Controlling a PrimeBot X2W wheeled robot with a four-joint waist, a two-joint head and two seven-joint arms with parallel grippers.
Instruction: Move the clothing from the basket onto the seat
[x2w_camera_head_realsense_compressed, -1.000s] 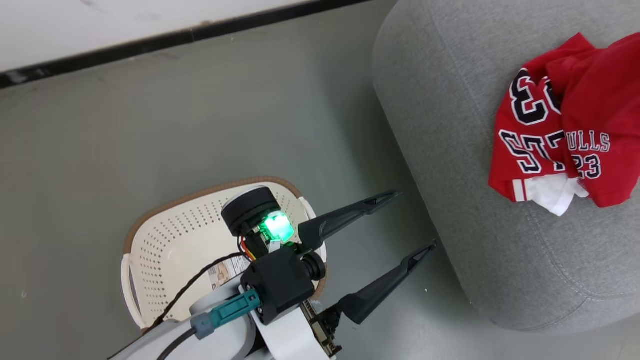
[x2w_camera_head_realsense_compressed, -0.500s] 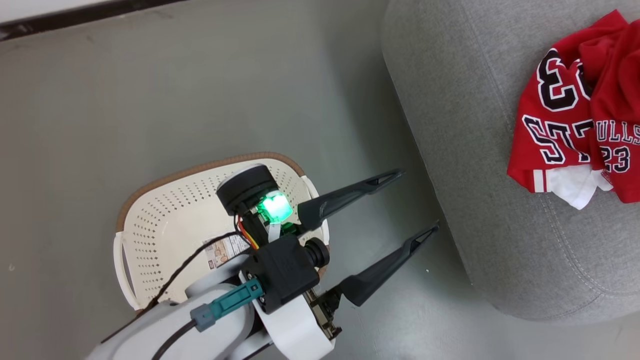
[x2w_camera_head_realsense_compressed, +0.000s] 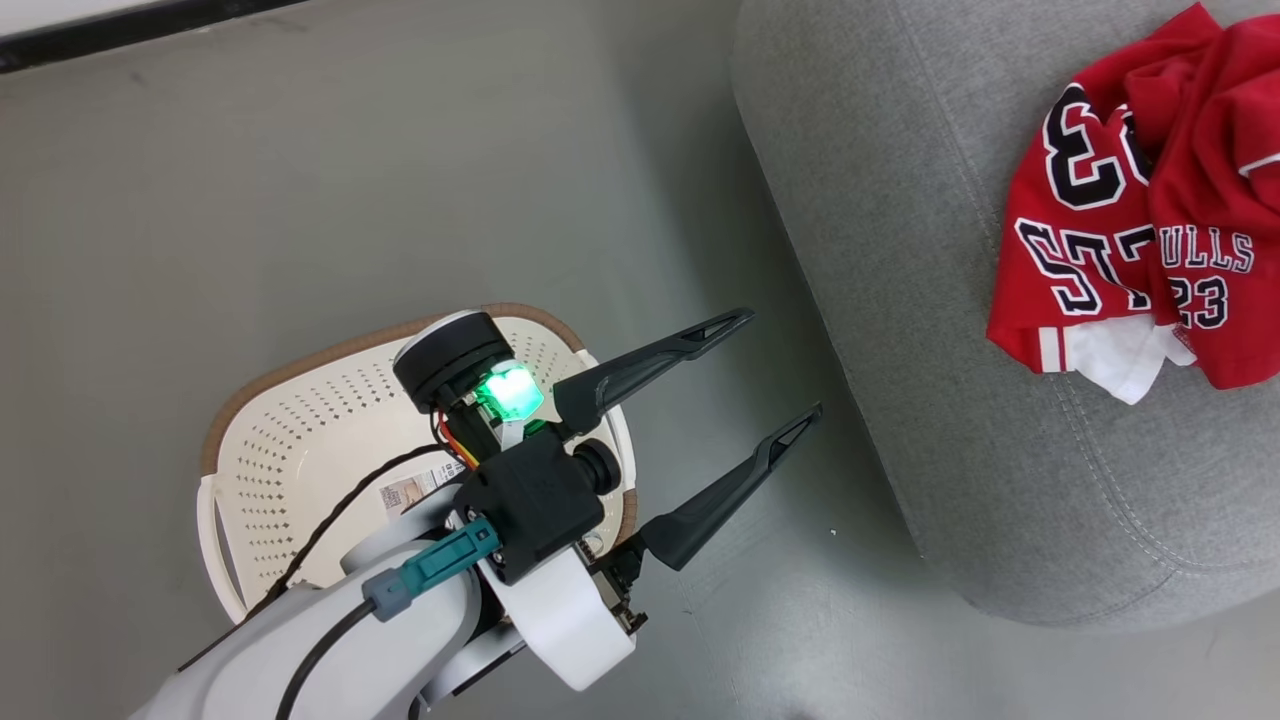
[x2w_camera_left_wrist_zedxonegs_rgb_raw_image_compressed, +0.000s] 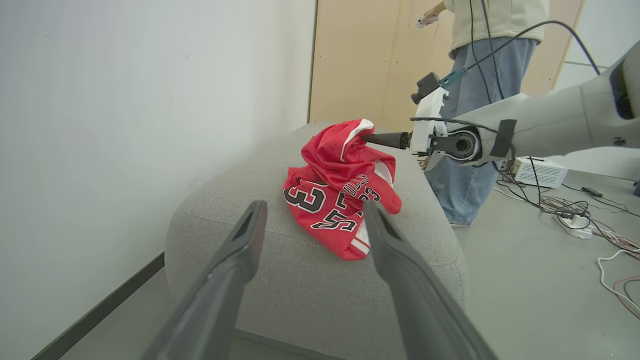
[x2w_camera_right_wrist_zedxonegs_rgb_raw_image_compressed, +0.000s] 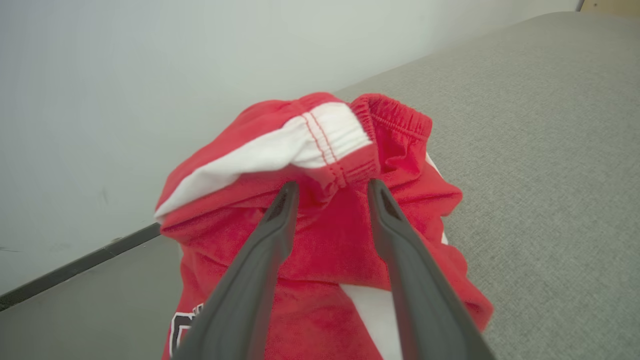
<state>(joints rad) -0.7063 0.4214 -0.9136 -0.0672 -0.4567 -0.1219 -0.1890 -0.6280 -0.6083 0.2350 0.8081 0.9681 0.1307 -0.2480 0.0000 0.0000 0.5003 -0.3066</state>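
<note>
The red jersey (x2w_camera_head_realsense_compressed: 1090, 260) with black "BULLS 23" lettering lies crumpled on the grey seat (x2w_camera_head_realsense_compressed: 900, 300). The red shorts (x2w_camera_head_realsense_compressed: 1215, 140) are heaped on top of it. In the right wrist view, my right gripper (x2w_camera_right_wrist_zedxonegs_rgb_raw_image_compressed: 332, 190) is open, its tips at the shorts' white-striped waistband (x2w_camera_right_wrist_zedxonegs_rgb_raw_image_compressed: 325, 135). The left wrist view shows that gripper (x2w_camera_left_wrist_zedxonegs_rgb_raw_image_compressed: 382, 140) touching the peak of the shorts (x2w_camera_left_wrist_zedxonegs_rgb_raw_image_compressed: 340, 150) above the jersey (x2w_camera_left_wrist_zedxonegs_rgb_raw_image_compressed: 325, 210). My left gripper (x2w_camera_head_realsense_compressed: 775, 365) hangs open over the floor between the cream basket (x2w_camera_head_realsense_compressed: 300, 420) and the seat. Only a sticker shows in the basket.
A person (x2w_camera_left_wrist_zedxonegs_rgb_raw_image_compressed: 480, 100) in jeans stands behind the seat (x2w_camera_left_wrist_zedxonegs_rgb_raw_image_compressed: 310, 280). Cables and a white box (x2w_camera_left_wrist_zedxonegs_rgb_raw_image_compressed: 540, 172) lie on the floor to the right. A white wall with dark skirting (x2w_camera_head_realsense_compressed: 150, 20) runs behind the basket.
The head camera has shifted, so the whole picture has slid. My left gripper stays open beside the basket, and the clothing stays heaped on the seat.
</note>
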